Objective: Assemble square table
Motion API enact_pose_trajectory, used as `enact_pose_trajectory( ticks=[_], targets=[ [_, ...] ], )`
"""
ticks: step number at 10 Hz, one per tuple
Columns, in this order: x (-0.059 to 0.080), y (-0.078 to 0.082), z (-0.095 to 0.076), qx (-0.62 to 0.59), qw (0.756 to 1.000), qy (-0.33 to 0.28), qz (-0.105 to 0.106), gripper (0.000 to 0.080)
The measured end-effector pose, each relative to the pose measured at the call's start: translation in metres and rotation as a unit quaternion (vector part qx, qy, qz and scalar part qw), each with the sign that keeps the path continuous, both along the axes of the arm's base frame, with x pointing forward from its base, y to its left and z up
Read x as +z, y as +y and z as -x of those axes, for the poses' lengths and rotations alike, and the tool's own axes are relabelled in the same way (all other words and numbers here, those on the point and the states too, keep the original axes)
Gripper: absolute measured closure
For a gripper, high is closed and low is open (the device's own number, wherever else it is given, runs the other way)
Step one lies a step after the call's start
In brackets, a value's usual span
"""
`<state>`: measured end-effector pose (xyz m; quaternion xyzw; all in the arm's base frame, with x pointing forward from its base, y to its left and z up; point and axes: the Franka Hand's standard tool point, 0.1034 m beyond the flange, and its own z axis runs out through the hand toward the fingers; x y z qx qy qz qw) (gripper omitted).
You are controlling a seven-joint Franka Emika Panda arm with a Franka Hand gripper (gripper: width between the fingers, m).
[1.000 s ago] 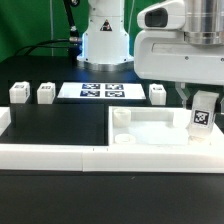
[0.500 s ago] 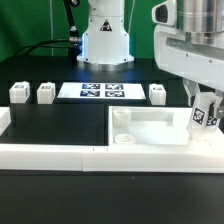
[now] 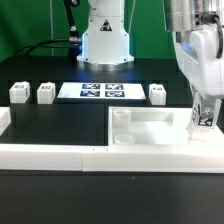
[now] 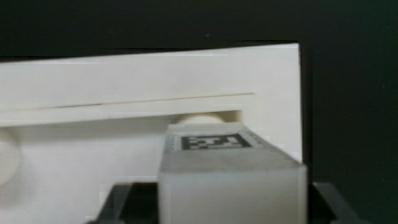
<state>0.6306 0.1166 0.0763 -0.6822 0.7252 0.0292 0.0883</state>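
The white square tabletop point(image 3: 150, 128) lies at the exterior view's front right, against the border wall. My gripper point(image 3: 203, 108) is shut on a white tagged leg point(image 3: 203, 116) and holds it upright over the tabletop's near right corner. In the wrist view the leg point(image 4: 222, 170) fills the space between the dark fingers point(image 4: 134, 205), its tag facing the camera, with a corner hole point(image 4: 203, 122) of the tabletop point(image 4: 125, 85) just beyond its tip. Whether the leg touches the slab I cannot tell. Three more legs point(image 3: 18, 92) point(image 3: 45, 93) point(image 3: 157, 93) stand along the back.
The marker board point(image 3: 100, 91) lies flat at the back middle, in front of the robot base point(image 3: 105, 40). The low white border wall point(image 3: 55, 155) runs along the front and turns up at the left end point(image 3: 4, 122). Black table surface point(image 3: 60, 120) lies between.
The arm's wrist has twisted in place. The held leg has stayed over the tabletop's right corner, at the same height.
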Motion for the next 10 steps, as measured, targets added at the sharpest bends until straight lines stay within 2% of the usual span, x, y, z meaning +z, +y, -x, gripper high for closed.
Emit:
enact_pose_trajectory(
  ticks=[1,2,3,4,5,7,8,9,10],
  targets=[
    [0.0,0.0,0.0,0.027,1.0,-0.003,0.003,0.0425],
    [0.001,0.001,0.0,0.072,0.997,-0.007,0.006,0.0276],
    [0.002,0.003,0.0,0.179,0.983,-0.011,0.026,0.0276],
    [0.004,0.007,-0.001,0.255,0.966,-0.013,0.04,0.0178],
    [0.002,0.005,-0.001,0.261,0.965,-0.015,0.04,0.0156],
    [0.002,0.003,-0.001,0.343,0.938,-0.027,0.046,0.0151],
    [0.003,0.0,-0.002,0.412,0.909,-0.035,0.053,0.0151],
    [0.006,-0.007,-0.007,0.496,0.865,-0.048,0.064,0.015],
    [0.007,-0.011,-0.009,0.548,0.831,-0.057,0.07,0.015]
  ],
)
